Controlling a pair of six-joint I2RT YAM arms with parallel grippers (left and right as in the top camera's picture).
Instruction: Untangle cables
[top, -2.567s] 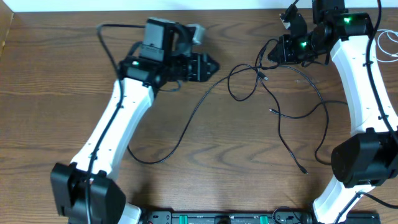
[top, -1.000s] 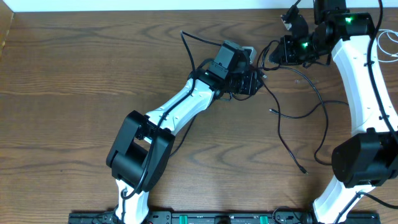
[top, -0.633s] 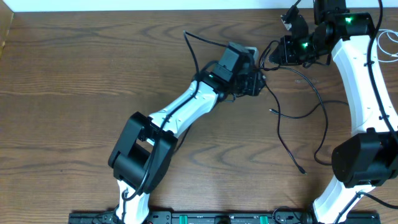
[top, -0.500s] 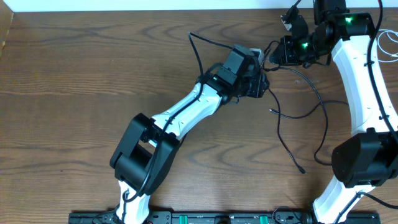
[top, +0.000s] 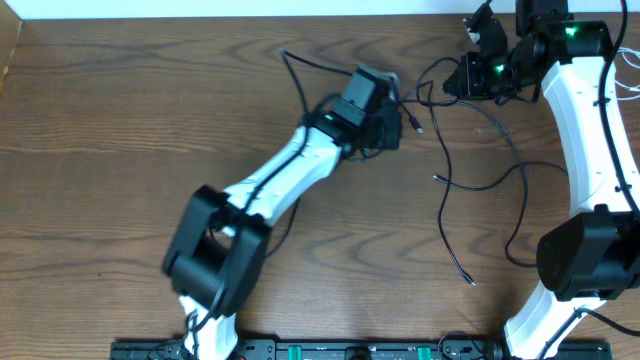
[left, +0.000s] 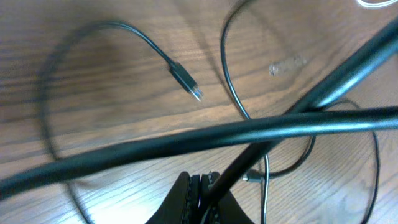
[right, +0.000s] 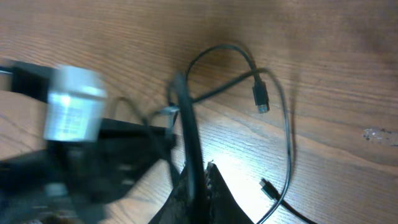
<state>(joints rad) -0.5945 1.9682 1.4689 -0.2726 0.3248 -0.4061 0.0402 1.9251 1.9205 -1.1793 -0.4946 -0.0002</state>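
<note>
The black cables (top: 447, 195) lie on the right half of the wooden table (top: 120, 120). The knotted part is at the far side, between the two grippers. From there loose strands run down toward the near edge, and one ends in a small plug (top: 467, 282).

In my judgement, the main danger is that the knot becomes tighter instead of opening. Both grippers hold strands of the same bunch, near each other, so a pull in opposite directions could close the crossed loops. A free plug end (left: 185, 78) could also catch in a loop. The strands are thin, so one may slip out of the closed fingers.

The left gripper (top: 392, 128) is closed, and a black strand seems pinched in its tips. The right gripper (top: 462, 78) is closed too, and a strand rises from between its fingers in the right wrist view.

The left arm reaches diagonally from the near edge, bent at the elbow, so I think it has some reach left. The right arm bends over the far right corner, and its gripper points toward the left one.
</note>
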